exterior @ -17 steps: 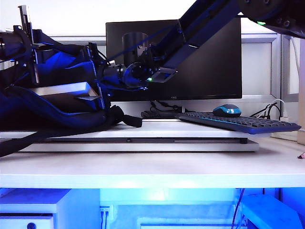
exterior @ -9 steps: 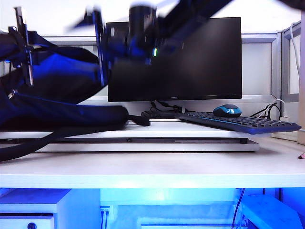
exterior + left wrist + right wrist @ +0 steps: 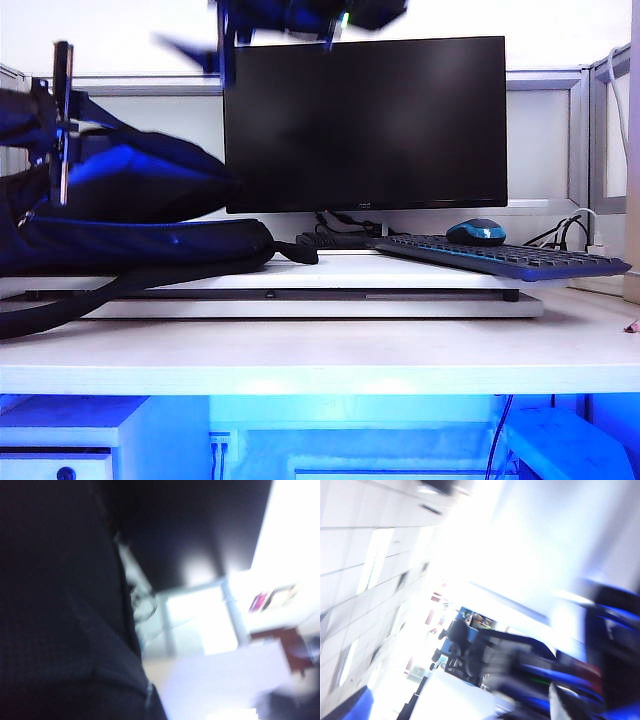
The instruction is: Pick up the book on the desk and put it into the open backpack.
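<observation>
The black backpack (image 3: 150,240) with blue lining lies on its side on the left of the desk (image 3: 320,360). Its upper flap is held up at the far left by my left gripper (image 3: 62,130), which is shut on the fabric. Dark backpack cloth (image 3: 55,605) fills much of the blurred left wrist view. The book is hidden. High above the backpack's mouth, my right gripper (image 3: 215,45) is a blur at the upper edge of the exterior view, open and holding nothing. The right wrist view is smeared and shows ceiling, room and robot arm parts.
A black monitor (image 3: 365,125) stands at the back centre. A keyboard (image 3: 500,258) and a blue mouse (image 3: 476,231) rest on the white raised board (image 3: 300,300) to the right. A backpack strap (image 3: 60,310) trails over the board's left front.
My right arm has pulled out of the backpack's mouth and risen to the top of the view. The book seen inside the opening no longer shows, and the opening has sagged lower.
</observation>
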You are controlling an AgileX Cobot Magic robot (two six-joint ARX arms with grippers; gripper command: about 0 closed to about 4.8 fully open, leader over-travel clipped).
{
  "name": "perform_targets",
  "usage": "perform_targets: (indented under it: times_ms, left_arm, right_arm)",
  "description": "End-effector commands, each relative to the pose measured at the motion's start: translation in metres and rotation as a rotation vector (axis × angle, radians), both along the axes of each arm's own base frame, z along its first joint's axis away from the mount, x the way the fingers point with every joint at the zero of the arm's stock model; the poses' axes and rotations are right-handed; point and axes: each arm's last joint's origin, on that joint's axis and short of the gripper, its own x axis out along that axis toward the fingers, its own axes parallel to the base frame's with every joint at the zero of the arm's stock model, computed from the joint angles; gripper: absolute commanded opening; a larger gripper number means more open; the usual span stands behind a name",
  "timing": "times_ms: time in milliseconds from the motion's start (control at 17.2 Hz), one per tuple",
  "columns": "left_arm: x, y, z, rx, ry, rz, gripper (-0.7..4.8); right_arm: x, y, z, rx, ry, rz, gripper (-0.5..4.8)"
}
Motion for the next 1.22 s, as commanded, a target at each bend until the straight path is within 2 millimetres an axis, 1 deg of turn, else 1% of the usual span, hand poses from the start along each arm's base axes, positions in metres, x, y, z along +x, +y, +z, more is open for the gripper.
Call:
perform_targets:
  times_ms: [58,116,175,233,349,408,466,524,582,641,699,757,815,932,990,1048,1165,1223]
  left_arm:
    - [-0.006,-0.009,0.009,0.031,-0.056,-0.224,4.36]
    - [-0.008,-0.01,0.01,0.02,-0.033,-0.296,4.67]
    - [-0.009,-0.01,0.009,0.006,-0.003,-0.34,4.67]
    - [-0.012,-0.015,0.011,-0.008,0.03,-0.444,4.67]
    - [-0.014,-0.018,0.016,-0.009,0.021,-0.455,4.67]
    - [-0.016,-0.028,0.023,-0.003,-0.009,-0.482,4.67]
    - [-0.021,-0.037,0.034,0.02,-0.105,-0.5,4.67]
    - [-0.026,-0.04,0.049,0.037,-0.237,-0.46,4.67]
    - [-0.035,-0.038,0.071,0.039,-0.411,-0.363,4.67]
    - [-0.044,-0.031,0.089,0.03,-0.533,-0.274,4.67]
    - [-0.051,-0.025,0.1,0.031,-0.59,-0.226,4.67]
    - [-0.057,-0.022,0.108,0.034,-0.63,-0.203,4.67]
    - [-0.069,-0.01,0.125,0.084,-0.728,-0.14,4.67]
    - [-0.08,0.0,0.137,0.146,-0.826,-0.085,4.65]
    - [-0.088,0.012,0.145,0.196,-0.885,-0.012,4.57]
    - [-0.09,0.018,0.147,0.213,-0.888,0.022,4.57]
    - [-0.09,0.031,0.148,0.248,-0.871,0.087,4.57]
    - [-0.089,0.04,0.146,0.273,-0.851,0.12,4.52]
  right_arm:
    - [-0.004,-0.009,0.017,0.024,-0.051,-0.008,4.79]
    - [-0.002,-0.013,0.017,0.021,-0.052,-0.002,4.79]
    - [-0.001,-0.015,0.017,0.019,-0.049,0.003,4.69]
    - [-0.001,-0.015,0.018,0.017,-0.053,0.018,4.69]
    - [-0.002,-0.015,0.018,0.018,-0.054,0.018,4.69]
    - [-0.002,-0.016,0.019,0.018,-0.056,0.018,4.69]
    - [-0.003,-0.017,0.021,0.022,-0.063,0.017,4.69]
    - [-0.003,-0.022,0.026,0.031,-0.102,0.01,4.69]
    - [-0.002,-0.033,0.036,0.049,-0.148,-0.013,4.69]
    - [-0.001,-0.046,0.047,0.062,-0.182,-0.043,4.68]
    - [-0.001,-0.054,0.054,0.066,-0.21,-0.063,4.66]
    - [-0.001,-0.066,0.062,0.072,-0.233,-0.087,4.66]
    - [-0.002,-0.087,0.077,0.073,-0.301,-0.134,4.65]
    - [-0.002,-0.106,0.088,0.055,-0.358,-0.183,4.61]
    - [-0.001,-0.117,0.091,0.008,-0.392,-0.226,4.61]
    - [0.0,-0.124,0.091,-0.028,-0.402,-0.252,4.61]
    - [0.004,-0.132,0.084,-0.135,-0.416,-0.311,4.6]
    - [0.006,-0.14,0.075,-0.251,-0.428,-0.374,4.58]
